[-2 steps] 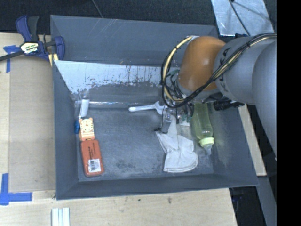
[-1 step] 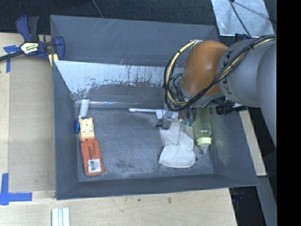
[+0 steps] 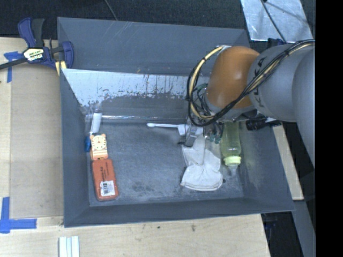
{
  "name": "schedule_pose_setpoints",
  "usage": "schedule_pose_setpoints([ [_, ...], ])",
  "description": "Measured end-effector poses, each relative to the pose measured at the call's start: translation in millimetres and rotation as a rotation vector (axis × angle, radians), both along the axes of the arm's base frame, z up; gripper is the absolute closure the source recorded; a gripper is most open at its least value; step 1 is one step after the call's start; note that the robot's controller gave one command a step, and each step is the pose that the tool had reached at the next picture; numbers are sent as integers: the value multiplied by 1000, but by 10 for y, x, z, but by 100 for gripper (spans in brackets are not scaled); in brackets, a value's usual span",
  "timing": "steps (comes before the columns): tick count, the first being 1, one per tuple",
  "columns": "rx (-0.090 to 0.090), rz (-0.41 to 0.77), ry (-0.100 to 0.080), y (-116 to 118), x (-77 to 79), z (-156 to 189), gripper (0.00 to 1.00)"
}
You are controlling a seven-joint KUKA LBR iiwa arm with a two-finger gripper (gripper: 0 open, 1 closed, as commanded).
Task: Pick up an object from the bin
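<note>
My gripper [image 3: 189, 138] hangs low in the right half of the bin, below the orange wrist cover. It is right at the upper end of a crumpled white cloth [image 3: 201, 170] that runs down toward the bin's front wall. Whether it touches the cloth is not clear. A pale yellow-green bottle [image 3: 231, 144] lies just right of the cloth, partly under the arm. A thin white stick [image 3: 162, 126] lies on the floor just left of the gripper, pointing at it.
Along the left wall lie an orange-red flat pack with a white label [image 3: 104, 180], a small tan block-shaped toy [image 3: 98, 146] and a clear tube [image 3: 95, 123]. The arm and its cables cover the bin's right rear corner.
</note>
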State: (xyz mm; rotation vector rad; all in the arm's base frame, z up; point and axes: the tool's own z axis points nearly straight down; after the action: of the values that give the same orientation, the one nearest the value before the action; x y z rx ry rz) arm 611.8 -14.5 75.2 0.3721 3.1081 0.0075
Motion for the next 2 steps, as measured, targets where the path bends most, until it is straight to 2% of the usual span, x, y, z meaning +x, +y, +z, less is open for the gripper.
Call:
schedule_pose_setpoints([
  [1,-4,17,9,-109,-151,1198,100],
  [2,-4,17,9,-109,-152,1197,100],
])
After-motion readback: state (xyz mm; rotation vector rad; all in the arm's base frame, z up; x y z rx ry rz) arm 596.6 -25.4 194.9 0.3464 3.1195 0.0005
